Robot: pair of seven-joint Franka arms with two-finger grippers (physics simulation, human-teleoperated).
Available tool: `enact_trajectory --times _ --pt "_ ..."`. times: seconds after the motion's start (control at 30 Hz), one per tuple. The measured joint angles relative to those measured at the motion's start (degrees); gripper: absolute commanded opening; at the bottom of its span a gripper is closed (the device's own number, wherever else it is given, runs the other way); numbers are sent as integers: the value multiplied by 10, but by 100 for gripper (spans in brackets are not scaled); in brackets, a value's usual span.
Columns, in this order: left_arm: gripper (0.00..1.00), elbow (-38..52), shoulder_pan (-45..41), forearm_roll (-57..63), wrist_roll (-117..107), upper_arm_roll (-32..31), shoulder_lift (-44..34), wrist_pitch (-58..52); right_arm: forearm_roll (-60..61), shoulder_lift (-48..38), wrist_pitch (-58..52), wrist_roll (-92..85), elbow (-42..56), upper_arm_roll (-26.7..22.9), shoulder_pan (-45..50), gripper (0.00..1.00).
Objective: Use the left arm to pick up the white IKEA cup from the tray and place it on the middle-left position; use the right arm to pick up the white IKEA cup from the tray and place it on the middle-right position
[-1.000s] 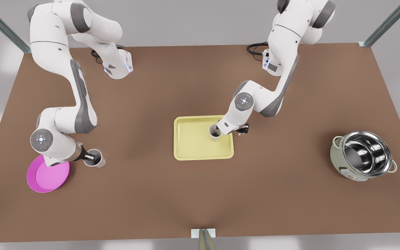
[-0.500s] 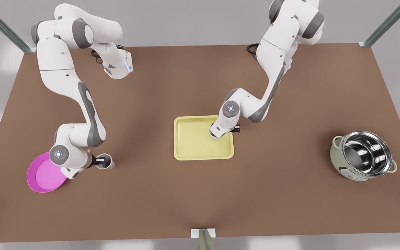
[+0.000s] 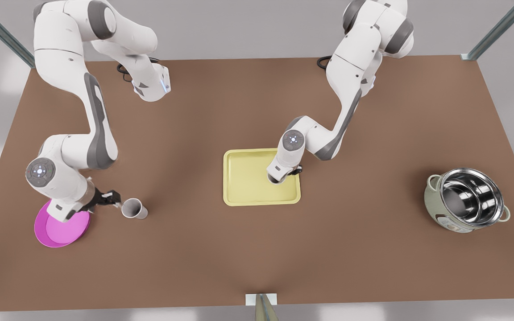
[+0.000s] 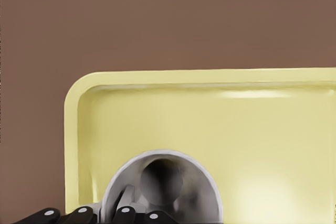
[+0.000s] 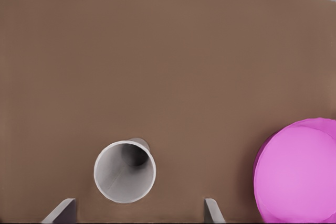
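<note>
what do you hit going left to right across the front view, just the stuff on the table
pink dish → white cup standing on the bare table → yellow tray → steel pot

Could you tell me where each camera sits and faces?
Front view: high above the table, looking down; both arms show.
Left wrist view: on the left gripper, facing the tray and its cup.
Right wrist view: on the right gripper, facing the placed cup and pink dish; open jaws show.
Shared with front view: tray, dish.
</note>
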Motion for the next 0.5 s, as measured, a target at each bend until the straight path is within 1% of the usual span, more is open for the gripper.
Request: enact_trajectory --times 0.1,0.17,0.23,0.3,0.4,0.5 --pt "19 25 12 1 -7 3 -10 -14 4 -126 -83 -1 2 -5 3 100" --pt "19 25 24 8 -4 30 -26 -24 9 -169 -141 -3 37 -12 3 100" --pt "20 21 29 17 5 84 -32 -28 11 -177 -181 -2 58 -17 0 100" --pt "20 -31 46 22 23 133 -49 -7 11 -165 -208 -1 63 -16 -8 100" --pt "20 -68 113 16 64 150 -65 37 11 -161 -235 0 65 -16 -19 100" --pt "20 -107 148 6 106 153 -59 109 11 -160 -251 1 65 -15 -24 100"
